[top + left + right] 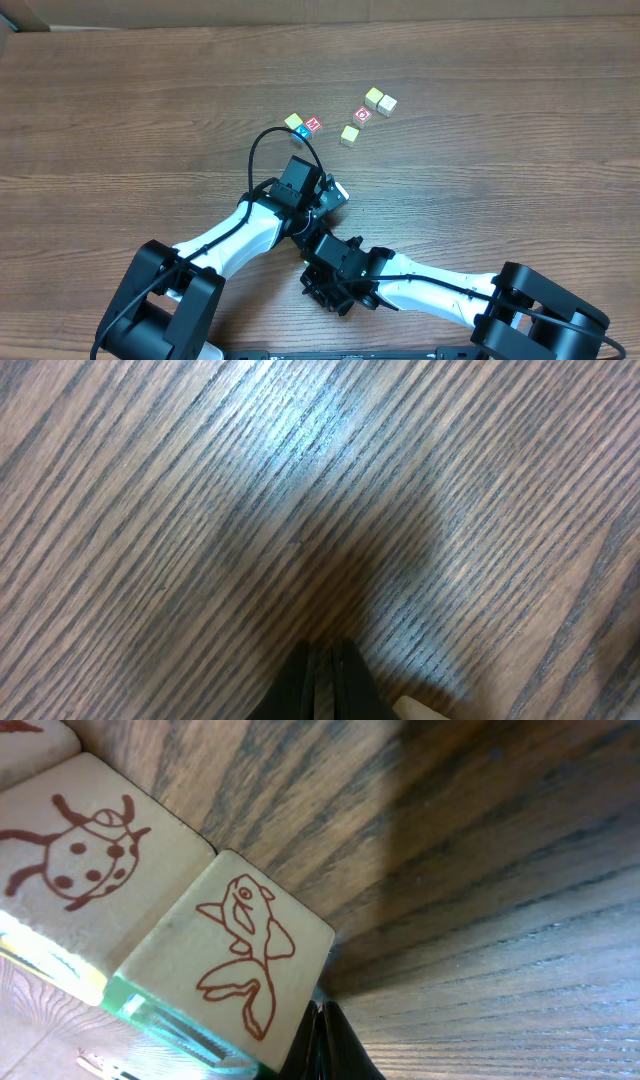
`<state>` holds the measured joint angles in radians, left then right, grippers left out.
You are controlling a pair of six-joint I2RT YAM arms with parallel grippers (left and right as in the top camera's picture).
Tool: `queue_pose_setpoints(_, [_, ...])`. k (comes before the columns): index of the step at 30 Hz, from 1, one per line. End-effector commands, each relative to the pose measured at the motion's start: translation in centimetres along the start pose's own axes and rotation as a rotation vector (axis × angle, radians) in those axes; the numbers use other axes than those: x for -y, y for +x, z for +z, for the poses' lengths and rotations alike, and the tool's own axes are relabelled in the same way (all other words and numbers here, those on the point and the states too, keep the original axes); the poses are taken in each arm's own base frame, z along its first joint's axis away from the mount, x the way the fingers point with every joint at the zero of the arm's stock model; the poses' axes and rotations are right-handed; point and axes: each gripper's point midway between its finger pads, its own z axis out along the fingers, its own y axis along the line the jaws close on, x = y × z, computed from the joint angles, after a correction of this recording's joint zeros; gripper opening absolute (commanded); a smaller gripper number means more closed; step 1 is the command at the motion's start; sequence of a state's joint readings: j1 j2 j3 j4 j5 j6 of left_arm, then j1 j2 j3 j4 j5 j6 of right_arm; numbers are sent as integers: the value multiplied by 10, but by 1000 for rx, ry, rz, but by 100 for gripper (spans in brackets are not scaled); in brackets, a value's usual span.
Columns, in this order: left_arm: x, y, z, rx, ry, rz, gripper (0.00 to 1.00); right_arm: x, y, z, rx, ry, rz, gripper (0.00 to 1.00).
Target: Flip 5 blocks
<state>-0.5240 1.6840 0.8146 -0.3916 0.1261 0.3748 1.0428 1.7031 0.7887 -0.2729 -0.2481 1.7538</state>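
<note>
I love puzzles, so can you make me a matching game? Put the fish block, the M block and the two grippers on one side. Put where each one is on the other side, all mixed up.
Things:
1. fish block
2. M block
3. left gripper
4. right gripper

Places:
A. shut, over bare table
B. beside the yellow-and-blue block
C. shut, tip right by the fish block
D. beside the ladybug block

Pairs: 1-D, 2-B, 3-A, 4-C
</note>
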Motion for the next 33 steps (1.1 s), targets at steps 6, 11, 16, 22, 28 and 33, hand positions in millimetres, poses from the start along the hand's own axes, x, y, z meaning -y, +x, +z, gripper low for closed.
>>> queue_pose_setpoints(6, [46, 50, 23, -153, 159, 18, 4, -21, -21, -1, 94, -77, 1, 4])
queue_pose_setpoints(11, [46, 50, 23, -152, 159, 18, 4, -22, -20, -1, 94, -80, 0, 4])
queue_pose_setpoints(16, [46, 49, 23, -150, 158, 19, 4, -24, -20, -1, 92, -88, -2, 4])
queue_pose_setpoints(22, [46, 49, 23, -150, 159, 18, 4, -24, -20, -1, 92, -90, -2, 4])
queue_pose_setpoints(28, [46, 49, 23, -150, 158, 18, 4, -24, -20, -1, 93, -90, -2, 4])
queue_pose_setpoints(33, [46, 49, 23, -150, 158, 18, 4, -24, -20, -1, 93, -90, -2, 4])
